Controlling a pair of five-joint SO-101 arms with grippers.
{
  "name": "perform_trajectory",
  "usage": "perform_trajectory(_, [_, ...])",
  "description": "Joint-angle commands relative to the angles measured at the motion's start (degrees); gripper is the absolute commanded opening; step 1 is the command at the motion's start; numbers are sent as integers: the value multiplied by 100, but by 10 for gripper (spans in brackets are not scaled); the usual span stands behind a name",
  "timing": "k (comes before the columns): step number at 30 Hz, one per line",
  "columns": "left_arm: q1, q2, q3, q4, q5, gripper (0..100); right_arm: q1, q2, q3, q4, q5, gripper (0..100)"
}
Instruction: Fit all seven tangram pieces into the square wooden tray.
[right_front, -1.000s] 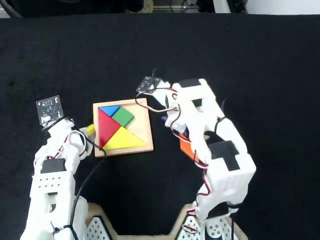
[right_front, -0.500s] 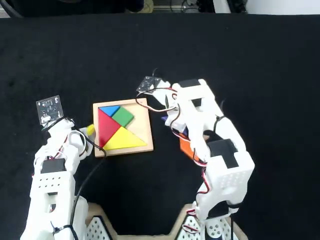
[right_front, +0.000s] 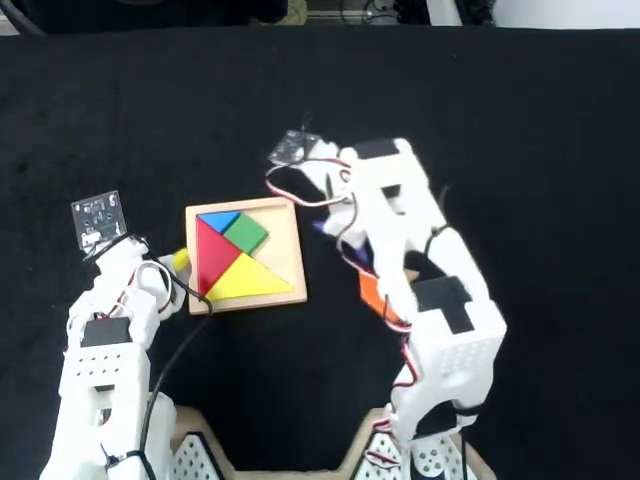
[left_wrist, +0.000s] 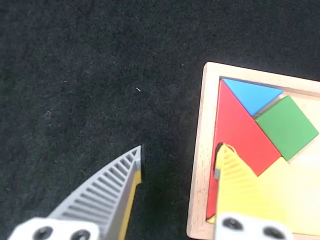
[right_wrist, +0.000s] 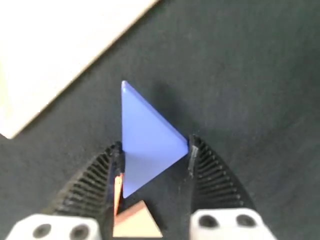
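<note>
The square wooden tray (right_front: 296, 262) lies left of centre and holds a blue triangle (right_front: 218, 220), a green square (right_front: 246, 233), a red triangle (right_front: 209, 256) and a yellow triangle (right_front: 250, 281). Just off the tray's right side, my right gripper (right_wrist: 155, 145) is shut on a violet-blue triangle (right_wrist: 145, 137), one finger on each side of it. My left gripper (left_wrist: 180, 150) is open and straddles the tray's left rim (left_wrist: 200, 165), with one finger over the red triangle (left_wrist: 240, 135) and the other over the cloth.
An orange piece (right_front: 372, 293) lies on the black cloth under the right arm, right of the tray. A pale wooden piece (right_wrist: 132, 222) shows under the right gripper's base. Black cloth covers the whole table.
The right arm's wrist has shifted a little toward the far side of the table, carrying the violet-blue triangle. The left arm and the tray have not moved.
</note>
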Motion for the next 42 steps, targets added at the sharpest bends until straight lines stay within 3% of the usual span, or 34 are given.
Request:
perform_trajectory(1, [75,-97,-40,-123,-44,245,-422,-400,-514,53,-352,83])
perform_trajectory(8, [75,-97,-31,-123,-44,245,-1081,-391,-567,-607,-941,84])
perform_trajectory(17, [48,-97,-22,-123,-26,245,-1160,602,-1288,-774,-1398,85])
perform_trajectory(31, [40,-97,-40,-123,-26,245,-1442,1895,-3169,615,-1415,87])
perform_trajectory(37, [40,-97,-40,-123,-26,245,-1433,1930,-3266,756,-1741,233])
perform_trajectory(42, [31,-97,-40,-123,-26,245,-1468,1938,-3257,765,-1723,251])
